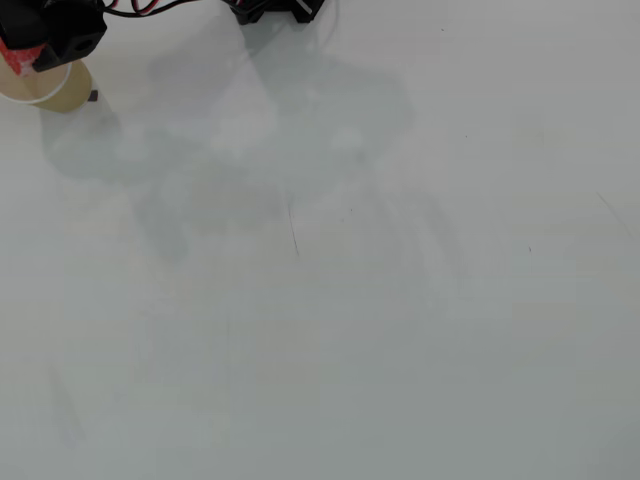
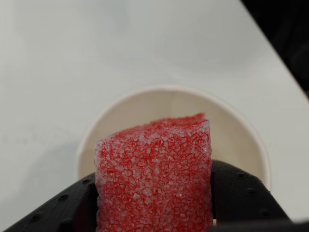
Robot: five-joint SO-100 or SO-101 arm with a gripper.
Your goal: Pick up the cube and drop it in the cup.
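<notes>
Both jaws clamped on cube [image 2: 153, 176], held directly above open cup [image 2: 241, 140].

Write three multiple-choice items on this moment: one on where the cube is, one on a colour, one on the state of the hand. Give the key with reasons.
1. Where is the cube?
A. Lying on the table
B. Held above the open cup
C. At the bottom of the cup

2. What colour is the inside of the cup?
A. Cream-white
B. Blue
C. Black

3. How is the hand?
A. Open and empty
B. Shut on the cup's rim
C. Shut on the cube

Key: B, the wrist view shows the cube between the black fingers with the cup's mouth behind it. A, the cup's inner wall is pale cream. C, the fingers press both sides of the cube.
</notes>
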